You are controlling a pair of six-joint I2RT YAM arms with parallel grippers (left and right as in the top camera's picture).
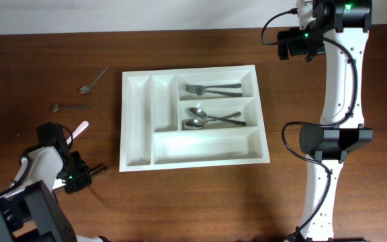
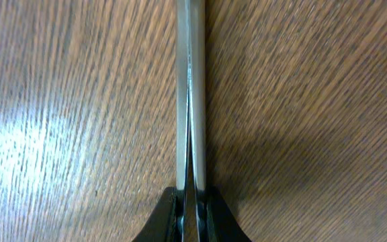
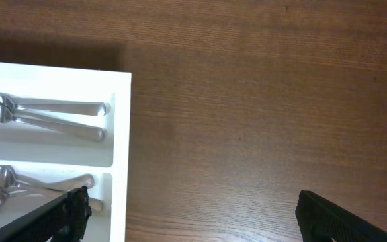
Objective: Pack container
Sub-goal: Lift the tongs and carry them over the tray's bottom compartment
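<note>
While the left end effector [image 2: 192, 196], near-left on the worktop [image 1: 46, 54], clamps a steel utensil [image 2: 191, 87] running straight out ahead, the container [image 1: 137, 121] lies to its right and farther off; the right end effector [image 3: 187, 207], spread apart, hovers by its far-right side.

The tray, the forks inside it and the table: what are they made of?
The tray looks like plastic: plain white and smooth, with moulded walls and a slight sheen. The forks look like metal, probably steel: silvery grey with bright glints. The table looks like wood or a wood-look top: brown with fine grain lines. I cannot tell which.
</note>
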